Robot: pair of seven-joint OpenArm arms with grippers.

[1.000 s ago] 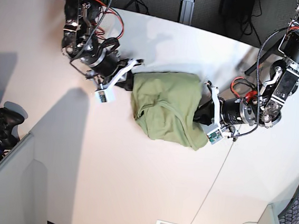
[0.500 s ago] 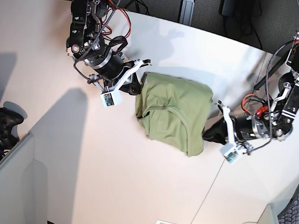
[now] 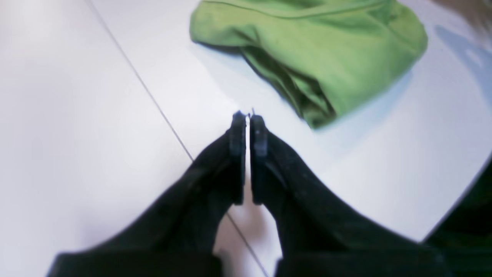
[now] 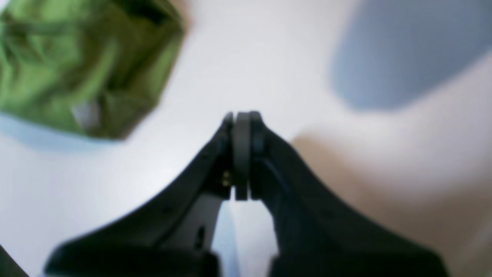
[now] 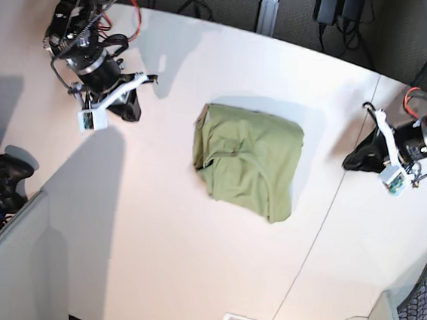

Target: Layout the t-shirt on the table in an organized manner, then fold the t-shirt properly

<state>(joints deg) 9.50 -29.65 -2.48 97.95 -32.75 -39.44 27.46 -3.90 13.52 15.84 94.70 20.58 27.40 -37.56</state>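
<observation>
Here the left gripper (image 3: 248,117) has its two black jaws pressed nearly together, only a hairline of white showing between them, and nothing is caught there. Directly beneath its tips runs the thin dark seam (image 3: 153,104) of the table (image 3: 77,115). Ahead of the tips and off to their right, apart from them with bare tabletop between, lies the t-shirt (image 3: 326,50), its nearest corner a bunched edge of stacked layers casting a soft shadow on the white surface. Farther right, the table's curved rim drops off into darkness.

The right gripper (image 4: 242,117) is likewise closed, jaws flush against each other and empty. Under it is plain white table (image 4: 250,57). Ahead and to the left of its tips, well apart, sits a blurred rumpled corner of the t-shirt (image 4: 77,69); a bluish shadow falls on the surface ahead to the right.

From the base view, the t-shirt (image 5: 247,161) is a compact, roughly rectangular folded bundle lying between the two arms, touching neither. The left gripper (image 5: 353,160) hovers by the seam (image 5: 320,231) on one side, the right gripper (image 5: 130,106) sits well off on the other. A black game controller (image 5: 8,170) rests at the table's edge, beyond the right arm.
</observation>
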